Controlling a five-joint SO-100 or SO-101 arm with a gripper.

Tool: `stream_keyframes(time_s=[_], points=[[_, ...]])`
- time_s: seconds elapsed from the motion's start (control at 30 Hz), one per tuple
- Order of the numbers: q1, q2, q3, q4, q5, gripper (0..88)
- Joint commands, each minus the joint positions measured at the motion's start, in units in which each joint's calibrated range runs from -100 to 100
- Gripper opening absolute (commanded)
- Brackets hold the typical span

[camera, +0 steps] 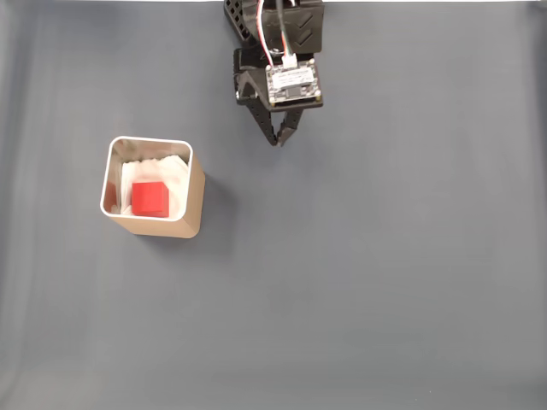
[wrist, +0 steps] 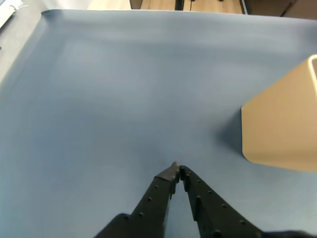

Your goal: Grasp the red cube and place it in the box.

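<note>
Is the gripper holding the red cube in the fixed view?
No, the red cube lies inside the box, while the gripper is shut and empty, well apart from it.

Looks like a hobby or lab test bench: plain blue-grey mat (camera: 385, 282) covering the whole work surface, small black arm (camera: 273, 34) with exposed wiring and a bare circuit board (camera: 293, 84). Wood-toned floor (wrist: 163, 4) past the mat's far edge in the wrist view.

no legible text, white label on arm's board (camera: 293, 83) too small/blurred to read
</note>
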Motion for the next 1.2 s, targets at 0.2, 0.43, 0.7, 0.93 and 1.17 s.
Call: stream_keyframes(time_s=[0.2, 0.43, 0.7, 0.93, 1.17], points=[[3.23, -5.98, 8.38, 0.59, 0.44, 0.1], [4.44, -9.19, 11.84, 4.77, -0.1, 0.1], [4.51, -9.19, 11.84, 14.46, -0.1, 0.7], [4.51, -9.19, 11.84, 20.2, 0.15, 0.7], [4.44, -9.19, 11.84, 22.75, -0.88, 0.8]])
